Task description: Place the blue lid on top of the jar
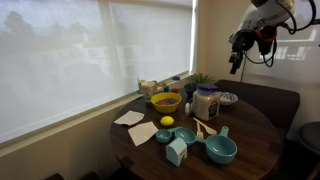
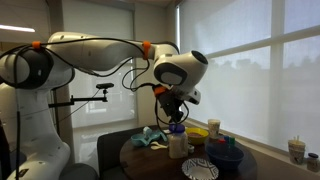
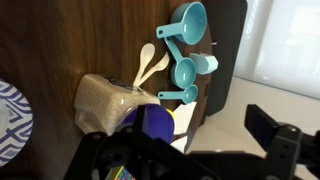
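Note:
The jar is clear glass with pale cream contents and stands on the round dark table; it also shows in both exterior views. In the wrist view the blue lid, a dark blue disc, sits on top of the jar on the side of the yellow bowl. Its lower edge is hidden by my gripper's dark body. My gripper hangs open and empty high above the table, well clear of both, as the exterior views show.
Teal measuring cups and white spoons lie near the table's front. A lemon, white napkins, a small teal carton and a patterned plate share the table. A blind-covered window runs along one side.

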Robot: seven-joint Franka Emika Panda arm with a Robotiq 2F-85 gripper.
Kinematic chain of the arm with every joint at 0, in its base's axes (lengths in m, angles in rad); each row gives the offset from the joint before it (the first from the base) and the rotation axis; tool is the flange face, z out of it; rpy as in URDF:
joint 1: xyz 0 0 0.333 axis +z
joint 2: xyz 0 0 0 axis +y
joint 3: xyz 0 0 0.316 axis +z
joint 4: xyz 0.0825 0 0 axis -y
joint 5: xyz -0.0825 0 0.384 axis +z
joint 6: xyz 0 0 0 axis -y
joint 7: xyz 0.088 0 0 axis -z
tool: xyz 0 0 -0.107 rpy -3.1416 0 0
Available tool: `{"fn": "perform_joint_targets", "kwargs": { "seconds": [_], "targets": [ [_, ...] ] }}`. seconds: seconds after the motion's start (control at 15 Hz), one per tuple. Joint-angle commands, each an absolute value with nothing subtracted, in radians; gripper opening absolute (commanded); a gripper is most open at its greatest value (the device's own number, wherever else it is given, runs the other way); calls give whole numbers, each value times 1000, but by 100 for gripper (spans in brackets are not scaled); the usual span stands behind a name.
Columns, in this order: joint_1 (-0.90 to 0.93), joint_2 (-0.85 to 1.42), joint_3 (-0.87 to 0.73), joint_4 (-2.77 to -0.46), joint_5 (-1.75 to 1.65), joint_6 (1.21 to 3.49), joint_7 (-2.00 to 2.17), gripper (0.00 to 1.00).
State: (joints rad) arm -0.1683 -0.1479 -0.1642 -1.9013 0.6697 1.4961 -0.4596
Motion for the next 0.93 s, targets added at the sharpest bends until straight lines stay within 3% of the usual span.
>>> {"fn": "perform_joint_targets", "kwargs": {
  "seconds": [0.0, 0.53, 0.87],
  "targets": [
    [-133, -127, -143, -1781, 503, 1412, -411, 100],
    [-65, -122, -80, -1622, 136, 1396, -411, 100],
    [-56, -131, -75, -1583, 134, 1477, -316, 100]
  ]
}}
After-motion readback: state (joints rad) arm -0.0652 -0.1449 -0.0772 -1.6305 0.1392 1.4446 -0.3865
